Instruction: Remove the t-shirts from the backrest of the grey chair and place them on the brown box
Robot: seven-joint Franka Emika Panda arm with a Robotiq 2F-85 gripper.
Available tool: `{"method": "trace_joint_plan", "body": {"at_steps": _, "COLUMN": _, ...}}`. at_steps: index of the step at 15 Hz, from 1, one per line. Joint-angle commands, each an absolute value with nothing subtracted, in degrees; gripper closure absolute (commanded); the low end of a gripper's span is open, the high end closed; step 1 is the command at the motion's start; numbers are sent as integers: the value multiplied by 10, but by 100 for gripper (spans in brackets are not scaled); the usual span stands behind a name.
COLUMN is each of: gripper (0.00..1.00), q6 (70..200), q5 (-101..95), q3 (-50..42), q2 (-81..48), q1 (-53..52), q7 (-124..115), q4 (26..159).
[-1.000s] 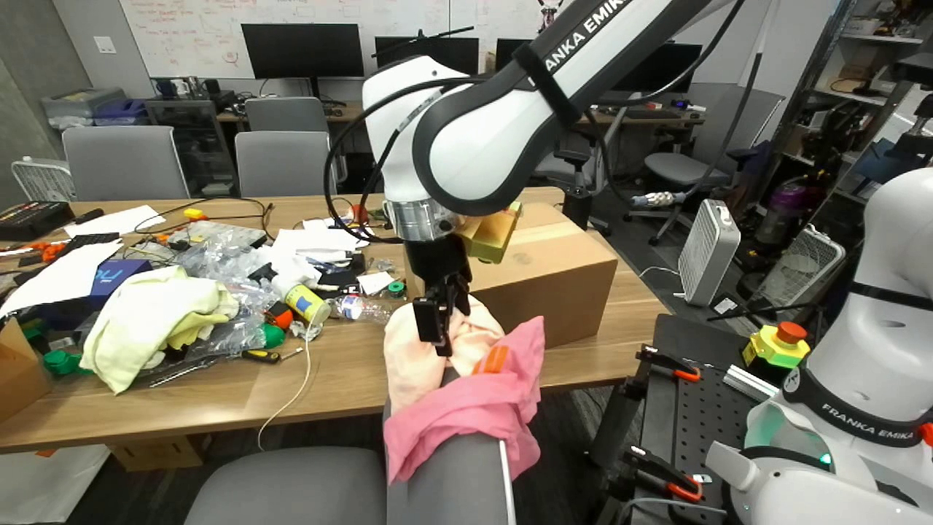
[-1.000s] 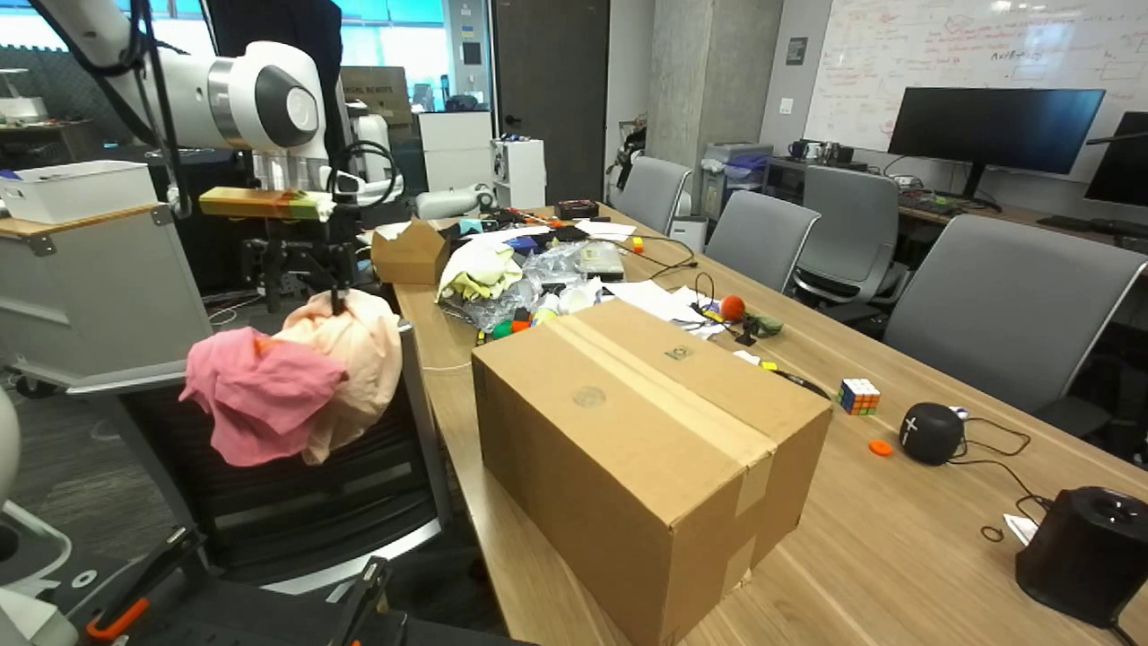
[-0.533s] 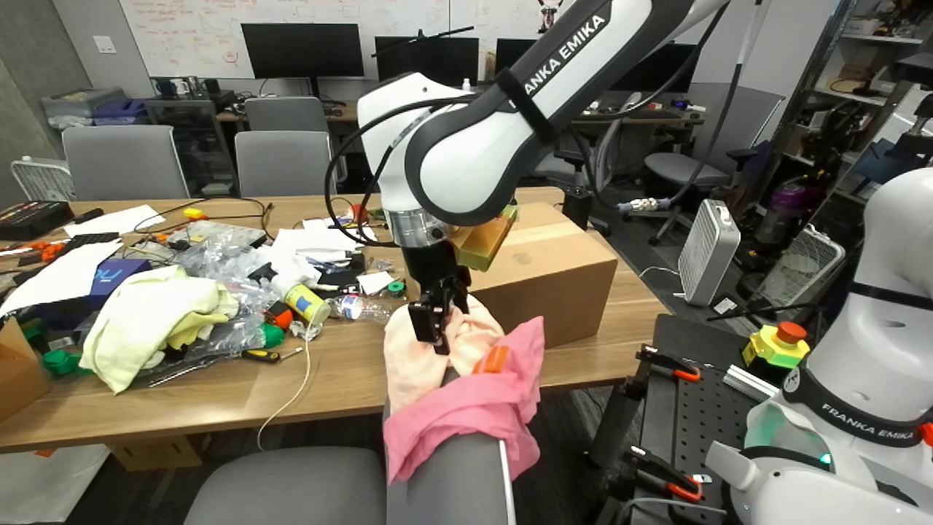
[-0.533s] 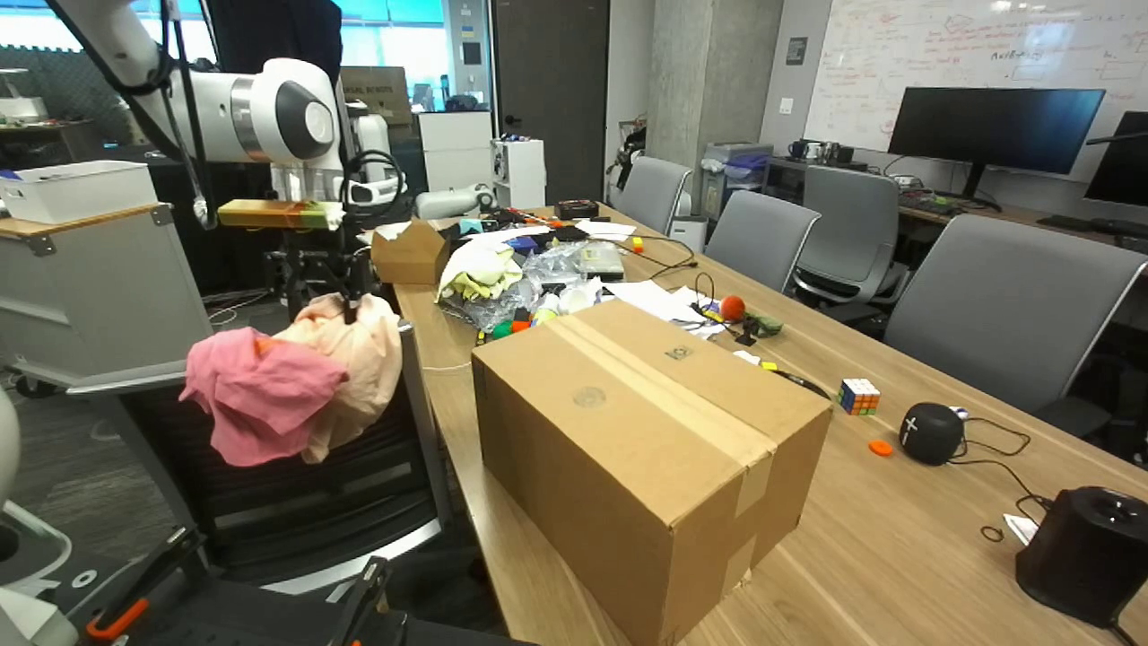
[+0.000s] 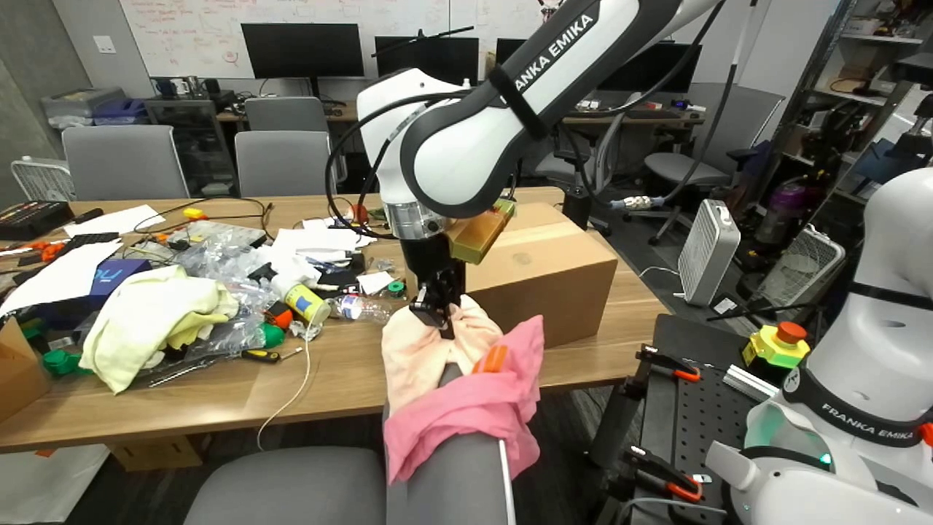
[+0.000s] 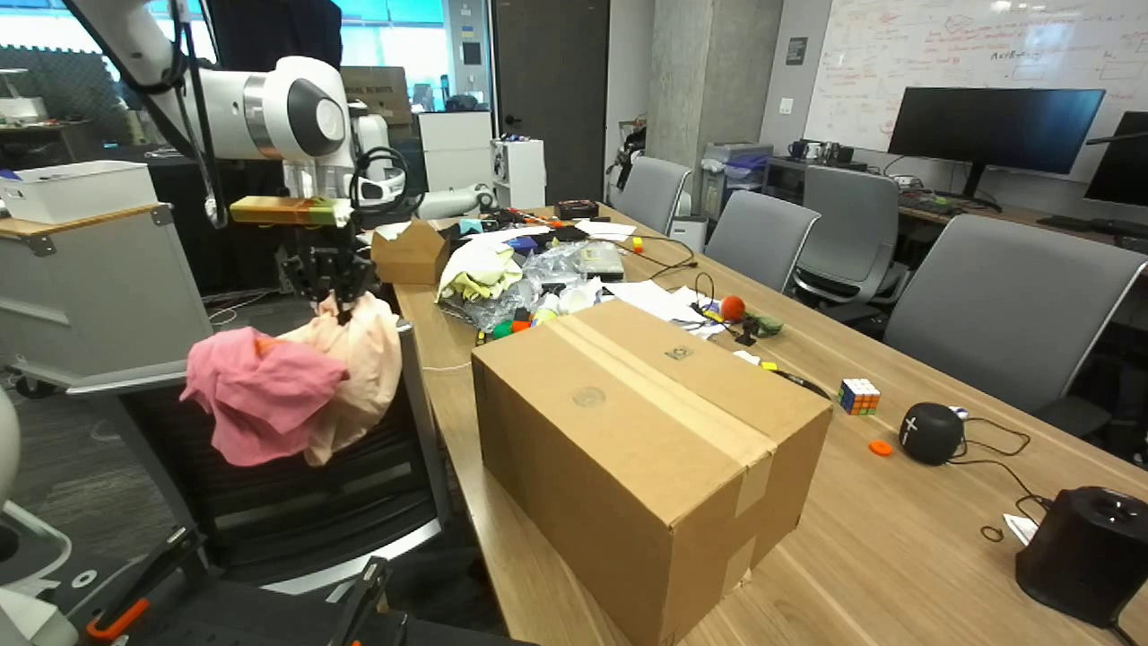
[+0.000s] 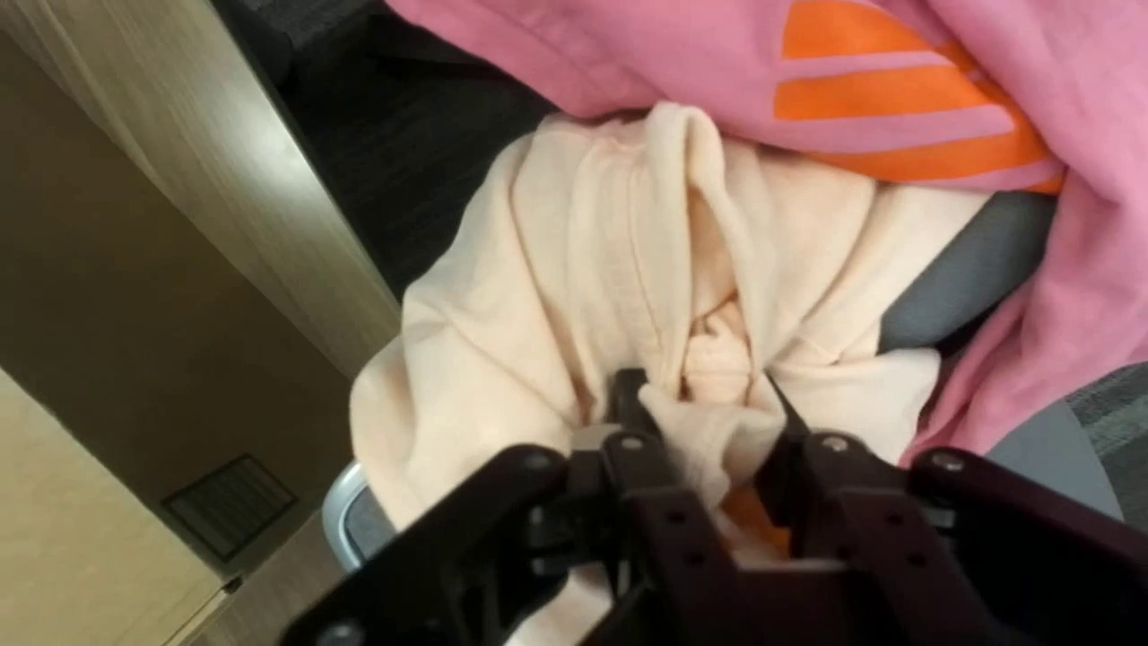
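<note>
A peach t-shirt [image 5: 412, 357] and a pink t-shirt [image 5: 466, 412] with orange stripes drape over the top of the grey chair's backrest [image 5: 470, 470]. The peach one lies at the end nearer the table. My gripper [image 6: 344, 314] points down into it from above. In the wrist view a bunched fold of the peach t-shirt [image 7: 475, 359] fills the space between the fingers [image 7: 632, 399], touching both, so the gripper is shut on it. The pink t-shirt [image 7: 628, 54] is outside the jaws. Close by on the table stands the brown box [image 6: 619, 404], its lid taped down.
The wooden table [image 5: 342, 379] carries clutter: a pale yellow cloth [image 5: 153, 313], plastic bags, papers and a bottle [image 5: 357, 308]. A Rubik's cube [image 6: 858, 397] and a black speaker [image 6: 931, 433] sit beyond the box. Clamps [image 5: 667, 470] lie on the black robot stand.
The gripper first came down slightly and toward the table end of the backrest. Its fingers have since drawn together, and the peach fabric has gathered upward between them. The pink t-shirt has stayed put.
</note>
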State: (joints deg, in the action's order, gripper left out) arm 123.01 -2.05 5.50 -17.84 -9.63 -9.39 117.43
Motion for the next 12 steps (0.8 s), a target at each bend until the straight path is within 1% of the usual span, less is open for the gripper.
{"method": "trace_joint_plan", "body": {"at_steps": 1, "gripper": 99, "q6": 1213, "q5": -23, "q3": 53, "q2": -180, "q1": -97, "q7": -106, "q4": 1157}}
{"method": "trace_joint_plan", "body": {"at_steps": 2, "gripper": 100, "q6": 1211, "q5": -22, "q3": 53, "q2": -176, "q1": -97, "q7": -108, "q4": 1157}}
{"method": "trace_joint_plan", "body": {"at_steps": 4, "gripper": 96, "q6": 1203, "q5": -22, "q3": 53, "q2": -169, "q1": -96, "q7": -109, "q4": 1154}}
{"method": "trace_joint_plan", "body": {"at_steps": 5, "gripper": 98, "q6": 1198, "q5": -18, "q3": 55, "q2": -160, "q1": -95, "q7": -107, "q4": 1155}}
{"method": "trace_joint_plan", "body": {"at_steps": 12, "gripper": 97, "q6": 1185, "q5": -1, "q3": 52, "q2": -81, "q1": -80, "q7": -104, "q4": 1157}}
